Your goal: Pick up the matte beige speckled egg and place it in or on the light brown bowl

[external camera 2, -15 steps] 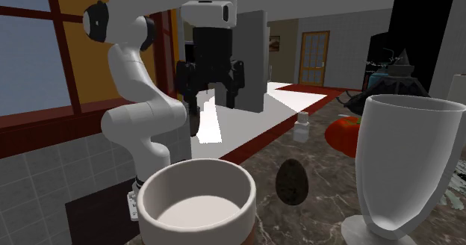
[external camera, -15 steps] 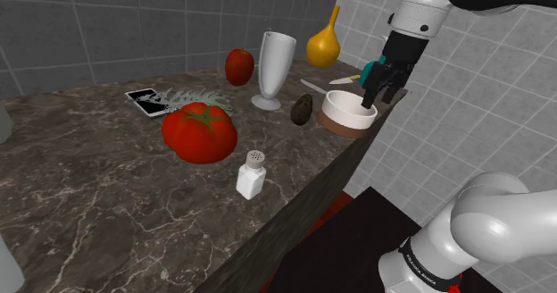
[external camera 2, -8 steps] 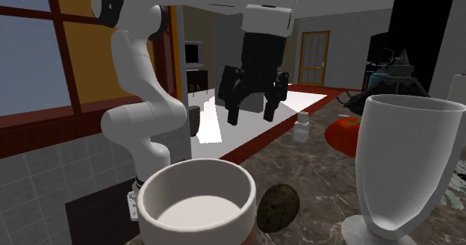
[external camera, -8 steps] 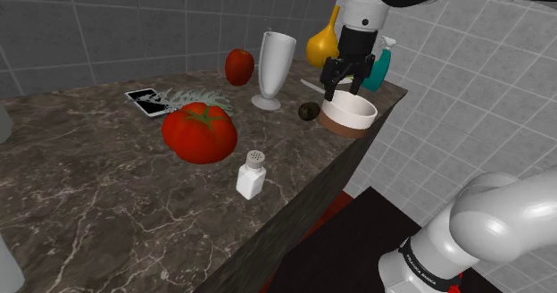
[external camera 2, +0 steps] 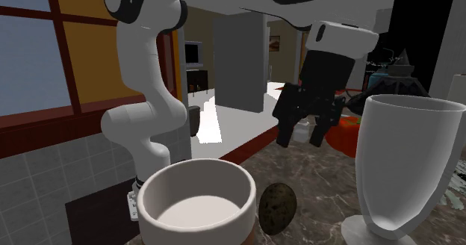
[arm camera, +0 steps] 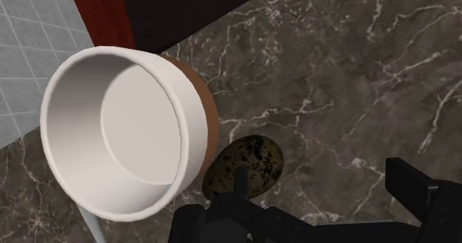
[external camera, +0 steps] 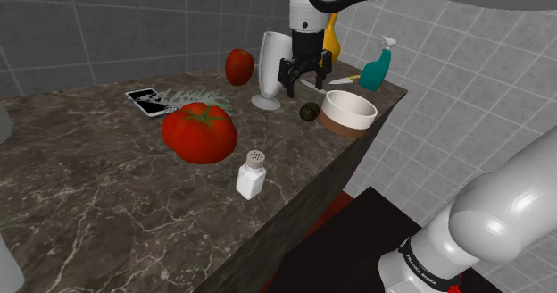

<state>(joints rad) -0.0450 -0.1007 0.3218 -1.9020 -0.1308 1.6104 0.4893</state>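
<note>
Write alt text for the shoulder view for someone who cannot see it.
A white robot arm's open black end effector hangs above a dark speckled egg lying beside a bowl on a marble counter. A tomato, shaker and white goblet stand nearby.

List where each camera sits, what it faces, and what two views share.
Shoulder view: beside the stand, looking down across the dark counter; white arm and tool show.
Second exterior view: low at the counter, behind the bowl, facing the arm; arm and tool show.
Wrist view: on the hand, looking down at bowl and egg; black fingers show.
All three share the bowl and egg.
</note>
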